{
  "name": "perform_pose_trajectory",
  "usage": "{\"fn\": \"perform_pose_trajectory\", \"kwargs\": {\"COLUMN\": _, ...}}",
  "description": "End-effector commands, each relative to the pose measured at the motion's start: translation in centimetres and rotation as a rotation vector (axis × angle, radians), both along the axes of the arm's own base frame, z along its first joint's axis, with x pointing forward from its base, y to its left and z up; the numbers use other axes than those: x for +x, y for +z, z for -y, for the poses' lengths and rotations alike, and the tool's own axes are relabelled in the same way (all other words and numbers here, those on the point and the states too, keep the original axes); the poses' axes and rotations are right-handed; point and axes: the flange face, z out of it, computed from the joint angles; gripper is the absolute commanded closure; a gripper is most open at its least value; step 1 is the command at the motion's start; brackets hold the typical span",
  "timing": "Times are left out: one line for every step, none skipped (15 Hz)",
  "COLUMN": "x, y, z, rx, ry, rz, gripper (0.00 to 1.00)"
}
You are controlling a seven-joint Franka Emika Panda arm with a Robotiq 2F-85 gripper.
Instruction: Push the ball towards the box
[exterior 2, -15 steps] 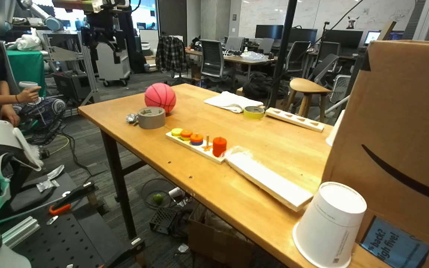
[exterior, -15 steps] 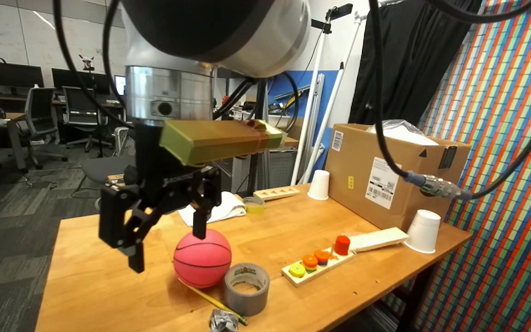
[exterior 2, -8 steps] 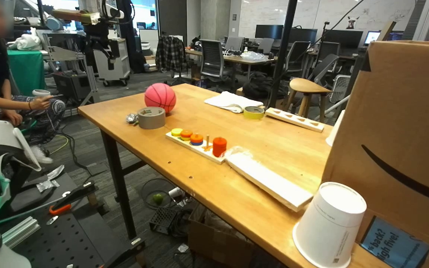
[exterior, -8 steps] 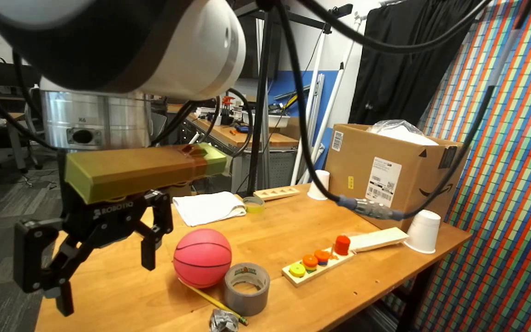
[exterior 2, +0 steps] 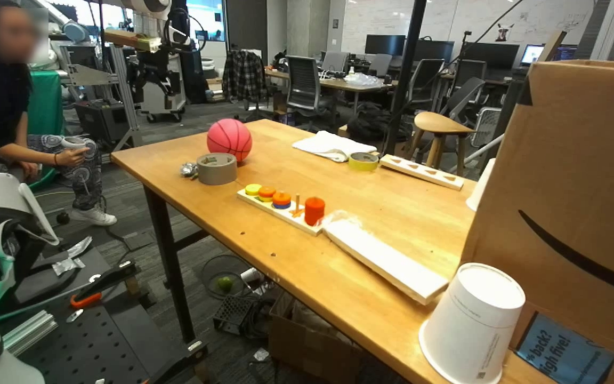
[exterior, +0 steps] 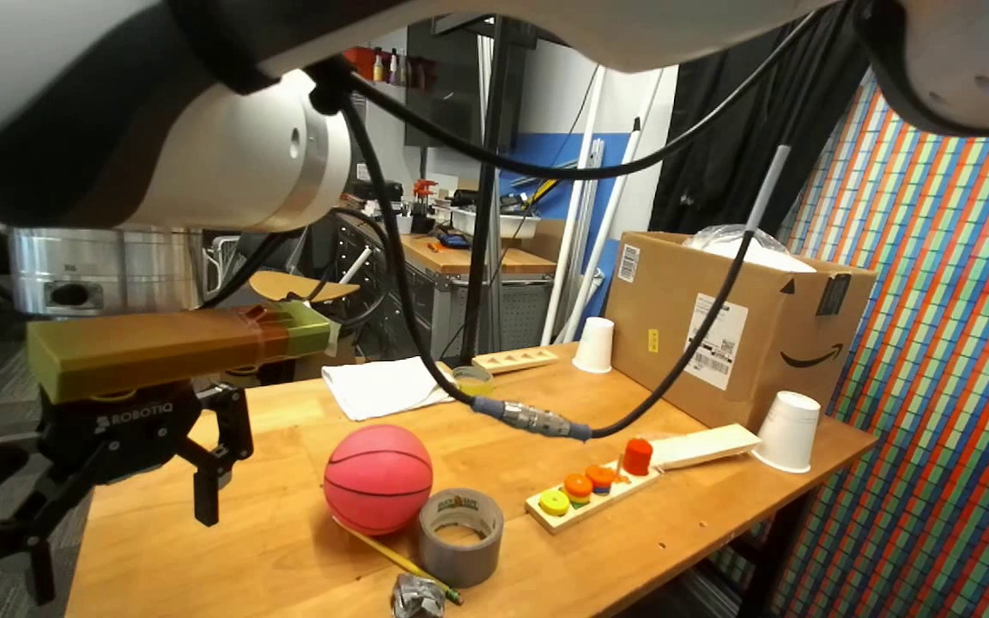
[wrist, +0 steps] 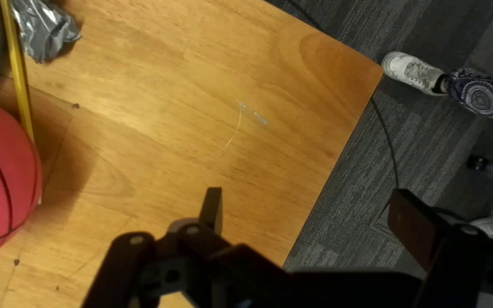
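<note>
The pink ball with black lines rests on the wooden table. It shows in an exterior view and at the left edge of the wrist view. The cardboard box stands at the table's far end and shows in an exterior view. My gripper is open and empty, apart from the ball, on the side away from the box. In the wrist view the gripper spans the table edge, one finger over wood, the other over floor.
A grey tape roll, a pencil and crumpled foil lie by the ball. A peg toy, a white board, cups, a cloth and yellow tape stand or lie around. A cable hangs from the arm.
My gripper has moved left and down in an exterior view, from above and beside the ball to farther out past it. It stays open. The ball and box have not moved.
</note>
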Motion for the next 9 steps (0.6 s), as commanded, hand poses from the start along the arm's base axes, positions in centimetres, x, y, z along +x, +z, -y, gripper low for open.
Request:
{"fn": "perform_pose_trajectory", "kwargs": {"x": 3.2, "y": -0.5, "z": -1.2, "rx": 0.014, "ry": -0.013, "rz": -0.028, "gripper": 0.0}}
{"fn": "perform_pose_trajectory", "kwargs": {"x": 3.9, "y": -0.5, "z": -1.1, "rx": 0.019, "ry": -0.019, "rz": -0.033, "gripper": 0.0}}
{"fn": "perform_pose_trajectory", "kwargs": {"x": 4.6, "y": -0.5, "z": -0.8, "rx": 0.021, "ry": -0.025, "rz": -0.039, "gripper": 0.0}}
{"fn": "perform_pose_trajectory", "kwargs": {"x": 5.2, "y": -0.8, "z": -0.6, "rx": 0.02, "ry": -0.03, "rz": -0.044, "gripper": 0.0}}
{"fn": "perform_pose_trajectory", "kwargs": {"x": 6.0, "y": -1.0, "z": -0.1, "rx": 0.014, "ry": -0.045, "rz": -0.049, "gripper": 0.0}}
{"fn": "perform_pose_trajectory", "kwargs": {"x": 6.7, "y": -1.3, "z": 0.5, "rx": 0.02, "ry": -0.063, "rz": -0.061, "gripper": 0.0}}
{"fn": "perform_pose_trajectory", "kwargs": {"x": 7.3, "y": -2.1, "z": 1.4, "rx": 0.024, "ry": -0.088, "rz": -0.075, "gripper": 0.0}}
{"fn": "perform_pose_trajectory", "kwargs": {"x": 7.9, "y": -2.6, "z": 2.1, "rx": 0.028, "ry": -0.109, "rz": -0.086, "gripper": 0.0}}
{"fn": "perform_pose_trajectory", "kwargs": {"x": 8.2, "y": -3.2, "z": 3.2, "rx": 0.031, "ry": -0.133, "rz": -0.106, "gripper": 0.0}}
